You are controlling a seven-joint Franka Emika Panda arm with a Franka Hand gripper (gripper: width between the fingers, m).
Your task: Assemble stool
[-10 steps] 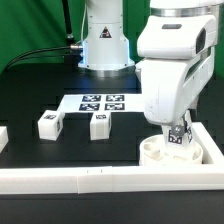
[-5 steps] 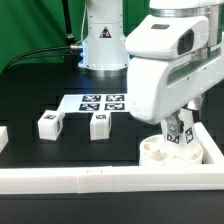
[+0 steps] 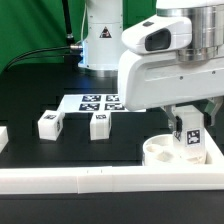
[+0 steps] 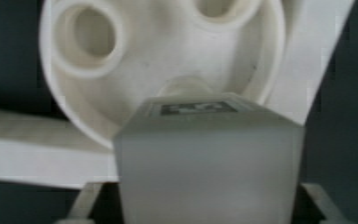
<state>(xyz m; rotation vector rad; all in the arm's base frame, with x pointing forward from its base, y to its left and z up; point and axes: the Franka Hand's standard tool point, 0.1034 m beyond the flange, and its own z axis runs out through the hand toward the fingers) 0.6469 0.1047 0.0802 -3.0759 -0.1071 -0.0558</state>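
Note:
The white round seat disc point(image 3: 160, 153) lies at the exterior view's right, against the corner of the border rails. My gripper point(image 3: 187, 130) is shut on one blocky white leg point(image 3: 189, 142), which stands upright with its tag showing and its lower end at the disc's right part. In the wrist view the held leg point(image 4: 211, 145) fills the middle between my fingers point(image 4: 94, 200), my gripper point(image 4: 208, 206) is shut on it, and the seat disc point(image 4: 149, 60) with its oval recesses lies beyond. Two loose legs point(image 3: 48, 124) point(image 3: 99, 124) rest on the black table to the left.
The marker board point(image 3: 103, 102) lies flat behind the loose legs, near the robot base point(image 3: 103, 40). A long white border rail point(image 3: 90, 180) runs along the front edge, and another point(image 3: 214, 150) closes the right side beside the seat.
The arm's wrist has swung round and its bulk now reaches further toward the exterior view's left. The held leg has shifted slightly right over the seat disc. The grip is unchanged.

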